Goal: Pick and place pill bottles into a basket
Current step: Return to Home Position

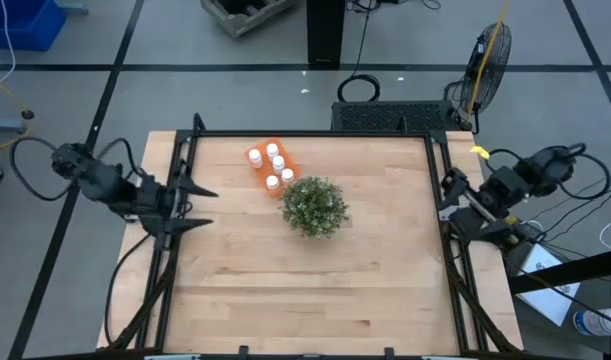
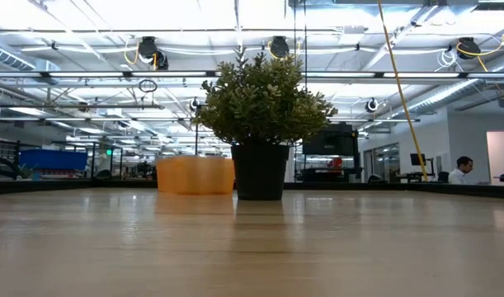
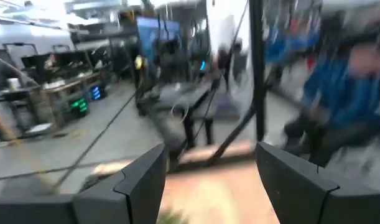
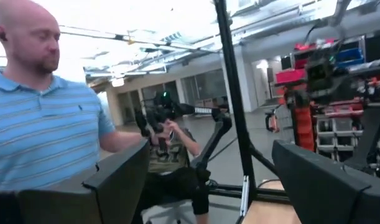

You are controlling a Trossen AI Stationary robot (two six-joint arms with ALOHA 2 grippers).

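My left gripper (image 1: 213, 208) hangs over the left edge of the tabletop (image 1: 335, 285), its two dark tapered fingers spread wide with nothing between them. The right gripper (image 1: 448, 205) sits at the right edge, its blocky fingers likewise spread and empty. Toward the far edge of the pale plank wood, left of centre, lies the basket (image 1: 262, 170), a bright orange rectangular plastic bin. It carries all five pill bottles (image 1: 279, 162), small white cylinders with round white caps facing up. Just beside its near right corner stands the plant (image 1: 314, 206), a round, bushy, small-leaved clump in a smooth black pot (image 2: 259, 171); I cannot tell whether they touch. From table height the basket's walls look translucent.
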